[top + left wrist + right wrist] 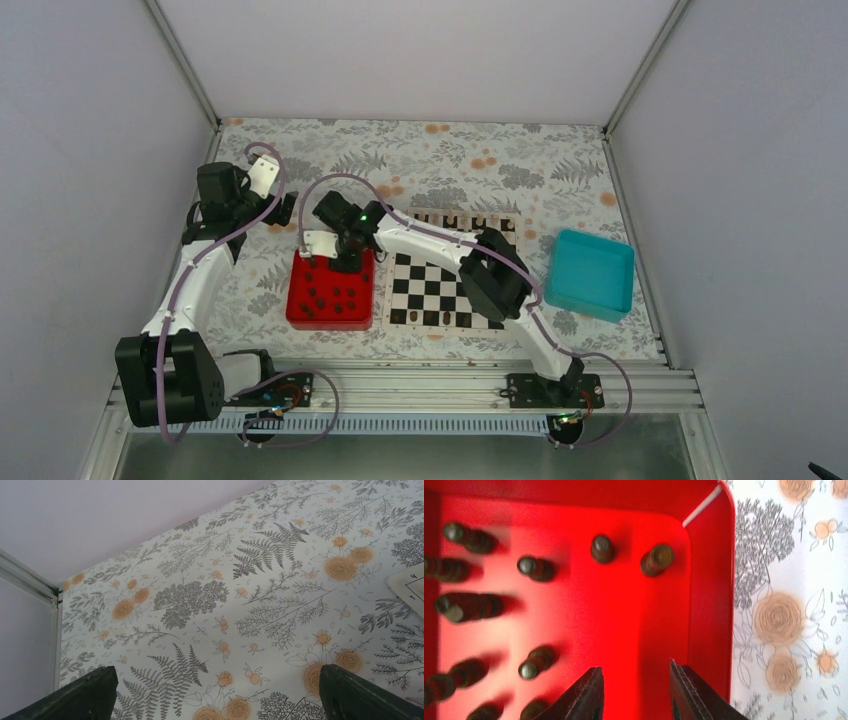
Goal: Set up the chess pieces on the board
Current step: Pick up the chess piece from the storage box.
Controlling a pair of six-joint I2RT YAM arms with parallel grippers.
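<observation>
Top view: the board point(425, 285) lies mid-table, a bit toward the right edge. The red tray point(330, 322) sits just beside it on the left, and the teal tray point(592, 272) is near the right edge. Fewer than half the chess pieces point(340, 293) are in the red tray, approx. nine dark dots. Maybe four stand on the board's near row, too small to be sure. Pale-topped pieces point(455, 222) line its far row. We judge the job past halfway, w/ some pieces left to move. Count: 1 board, 2 trays. The right arm point(440, 242) reaches across the board to the red tray.

Left wrist view: the left gripper point(217, 670) hangs w/ jaws wide and nothing between, over the floral cloth point(200, 600) toward the far-left corner.

Right wrist view: the right gripper point(634, 672) is over the red tray, jaws part-open, nothing between. We count approx. eleven pieces here, some blurred.
</observation>
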